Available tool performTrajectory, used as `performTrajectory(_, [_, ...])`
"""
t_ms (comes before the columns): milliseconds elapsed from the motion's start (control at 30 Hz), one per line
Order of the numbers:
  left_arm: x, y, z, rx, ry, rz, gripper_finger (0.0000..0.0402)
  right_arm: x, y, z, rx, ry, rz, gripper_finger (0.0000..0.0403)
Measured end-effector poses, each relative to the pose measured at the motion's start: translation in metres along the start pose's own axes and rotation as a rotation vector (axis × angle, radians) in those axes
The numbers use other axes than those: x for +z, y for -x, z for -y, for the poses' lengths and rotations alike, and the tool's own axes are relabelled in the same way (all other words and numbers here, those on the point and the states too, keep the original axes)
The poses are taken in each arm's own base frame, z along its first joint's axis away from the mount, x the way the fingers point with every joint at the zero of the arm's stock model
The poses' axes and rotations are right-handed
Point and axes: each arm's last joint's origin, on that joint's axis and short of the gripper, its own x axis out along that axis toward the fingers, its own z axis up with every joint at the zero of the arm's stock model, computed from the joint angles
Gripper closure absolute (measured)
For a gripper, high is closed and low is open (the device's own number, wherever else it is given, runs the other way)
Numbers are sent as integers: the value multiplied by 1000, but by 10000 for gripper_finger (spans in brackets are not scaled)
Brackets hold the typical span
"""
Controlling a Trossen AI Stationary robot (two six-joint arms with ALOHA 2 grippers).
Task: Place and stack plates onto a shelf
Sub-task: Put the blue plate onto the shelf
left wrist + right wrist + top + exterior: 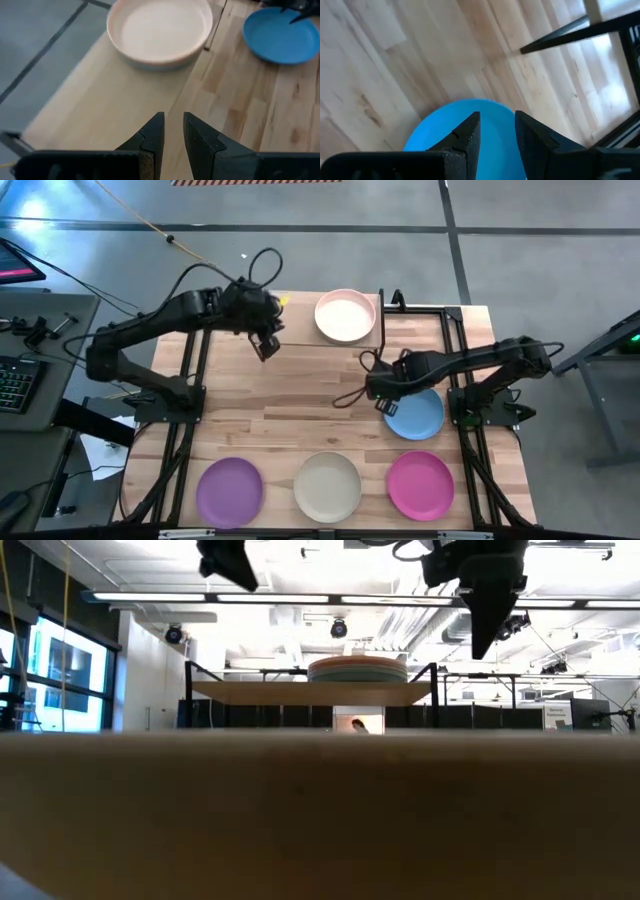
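Wooden table (300, 400): right end effector (384, 406) apart over blue plate (418, 416); left end effector (266, 346) apart.

- Two dark, jointed arms are seen, one at the frame's left, one at its right.
- Black cables are looped above each arm.
- Each pincer (172, 132) (496, 131) is formed of two black, tapered fingers.

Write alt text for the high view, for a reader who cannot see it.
The right gripper hovers open-fingered over the left edge of a blue plate on the wooden table, while the left gripper hangs empty beside the shelf, where a pale pink plate tops a stack. Purple, cream and magenta plates line the table's front edge.
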Motion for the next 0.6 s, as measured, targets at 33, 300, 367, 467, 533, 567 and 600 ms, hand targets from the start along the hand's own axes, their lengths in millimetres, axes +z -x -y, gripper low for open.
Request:
performTrajectory(33, [-5,0,2,-4,3,-9,339,-2,1,-2,-2,-3,-5,299])
performTrajectory(300, [-48,-22,20,-30,12,-105,339,-17,8,-18,20,-54,-28,299])
performTrajectory(367, [-57,-30,26,-41,4,-111,339,-20,10,-22,37,-77,-37,299])
performTrajectory(467, [-67,-39,32,-55,-11,-127,339,-24,12,-26,45,-107,-37,299])
performTrajectory(533, [-71,-43,36,-64,-21,-127,339,-26,13,-28,50,-123,-38,299])
performTrajectory(567, [-73,-44,38,-68,-26,-127,339,-27,13,-29,54,-133,-42,299])
performTrajectory(600, [-74,-45,39,-70,-31,-132,339,-28,14,-30,57,-141,-46,299])
